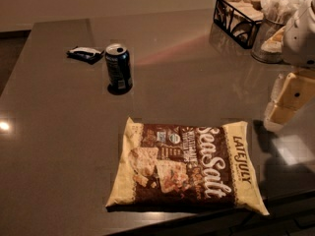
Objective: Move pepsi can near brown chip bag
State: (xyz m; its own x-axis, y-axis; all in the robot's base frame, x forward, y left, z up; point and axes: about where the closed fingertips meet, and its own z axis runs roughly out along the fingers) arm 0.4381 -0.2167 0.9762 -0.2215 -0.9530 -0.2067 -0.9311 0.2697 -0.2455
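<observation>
The pepsi can point(118, 68) stands upright on the dark countertop point(59, 132), left of centre, dark navy with a silver top. The brown chip bag point(184, 165) lies flat near the front edge, with cream-yellow borders, "Sea Salt" script and "LATE JULY" lettering. The can is well behind the bag's left end, apart from it. My gripper point(286, 102) hangs at the right edge of the view, above the counter and to the right of the bag, far from the can. Its cream fingers point(297, 90) stand wide apart and hold nothing.
A small flat dark wrapper with a white patch point(85, 53) lies just left of the can. A black wire napkin holder point(237, 18) and a container of white packets point(271, 33) stand at the back right. The counter's front edge runs just below the bag.
</observation>
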